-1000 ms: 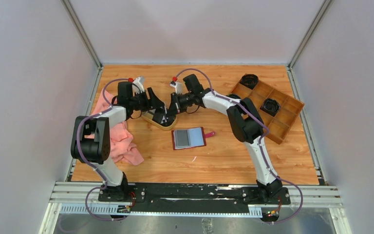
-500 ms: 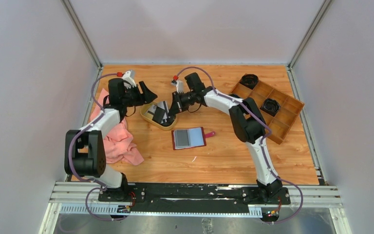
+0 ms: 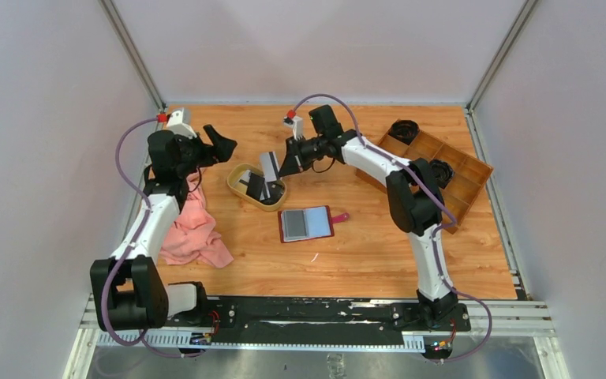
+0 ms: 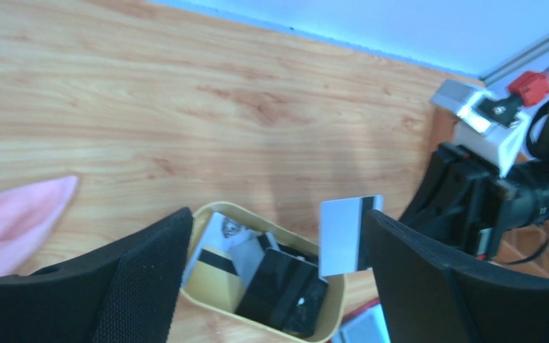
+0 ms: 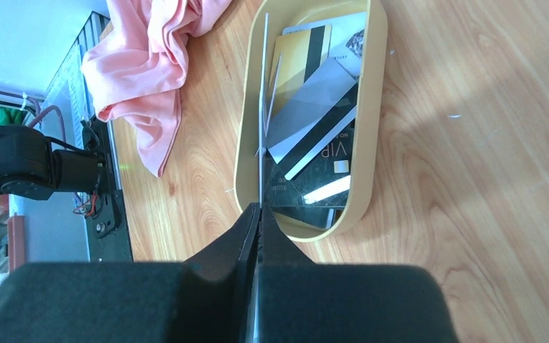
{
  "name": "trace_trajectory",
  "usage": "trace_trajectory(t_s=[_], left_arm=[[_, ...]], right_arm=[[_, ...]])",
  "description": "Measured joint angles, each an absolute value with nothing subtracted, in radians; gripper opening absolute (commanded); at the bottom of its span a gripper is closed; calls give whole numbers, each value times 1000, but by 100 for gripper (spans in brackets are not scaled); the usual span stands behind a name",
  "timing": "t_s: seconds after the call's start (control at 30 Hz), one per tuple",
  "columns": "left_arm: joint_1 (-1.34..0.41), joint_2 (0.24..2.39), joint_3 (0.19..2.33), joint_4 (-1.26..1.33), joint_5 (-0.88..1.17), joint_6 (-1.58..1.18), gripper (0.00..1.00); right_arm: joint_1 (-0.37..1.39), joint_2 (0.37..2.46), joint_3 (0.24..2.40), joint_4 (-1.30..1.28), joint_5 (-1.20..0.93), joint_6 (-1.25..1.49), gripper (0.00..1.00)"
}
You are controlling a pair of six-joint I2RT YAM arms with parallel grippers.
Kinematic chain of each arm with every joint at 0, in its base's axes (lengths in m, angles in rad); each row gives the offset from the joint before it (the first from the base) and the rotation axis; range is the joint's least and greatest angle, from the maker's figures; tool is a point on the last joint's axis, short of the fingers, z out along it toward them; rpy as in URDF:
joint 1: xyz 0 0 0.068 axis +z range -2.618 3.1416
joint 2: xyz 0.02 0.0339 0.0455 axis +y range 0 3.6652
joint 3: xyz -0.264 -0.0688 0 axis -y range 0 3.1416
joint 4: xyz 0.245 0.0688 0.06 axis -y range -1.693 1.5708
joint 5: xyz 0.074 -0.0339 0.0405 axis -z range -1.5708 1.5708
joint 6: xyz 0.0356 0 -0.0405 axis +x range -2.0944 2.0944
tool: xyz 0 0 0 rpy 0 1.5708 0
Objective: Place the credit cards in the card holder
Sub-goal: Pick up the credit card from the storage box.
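An oval tan dish (image 3: 241, 176) holds several credit cards (image 5: 314, 143), black, white and one yellow. My right gripper (image 3: 282, 164) is shut on a white card with a black stripe (image 3: 268, 163), held upright just above the dish. That card is edge-on in the right wrist view (image 5: 263, 107) and face-on in the left wrist view (image 4: 343, 234). My left gripper (image 3: 219, 145) is open and empty, up and left of the dish. The dark red card holder (image 3: 308, 223) lies open in front of the dish, grey pockets up.
A pink cloth (image 3: 193, 229) lies at the left by the left arm, and it also shows in the right wrist view (image 5: 143, 64). A brown wooden compartment tray (image 3: 442, 185) with two black round items stands at the back right.
My left gripper has drawn back from the dish to the left and risen. My right gripper has lifted a white card up out of the dish.
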State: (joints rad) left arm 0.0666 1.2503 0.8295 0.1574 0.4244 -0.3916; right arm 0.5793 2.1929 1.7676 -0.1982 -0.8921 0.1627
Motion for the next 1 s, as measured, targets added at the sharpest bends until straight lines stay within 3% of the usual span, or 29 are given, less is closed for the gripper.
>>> trace_trajectory(t_s=[0.3, 0.47, 0.67, 1.0], left_arm=[[109, 1214, 819, 164, 517, -477, 98], [104, 1238, 818, 168, 690, -553, 95], [-29, 1240, 795, 185, 823, -568, 93], [-138, 1194, 772, 243, 900, -614, 82]], right_arm=[[533, 2101, 1731, -206, -974, 130, 0], [489, 2006, 1583, -33, -1128, 317, 0], [442, 1920, 1467, 150, -1293, 506, 0], [411, 1798, 1309, 183, -1404, 523, 0]])
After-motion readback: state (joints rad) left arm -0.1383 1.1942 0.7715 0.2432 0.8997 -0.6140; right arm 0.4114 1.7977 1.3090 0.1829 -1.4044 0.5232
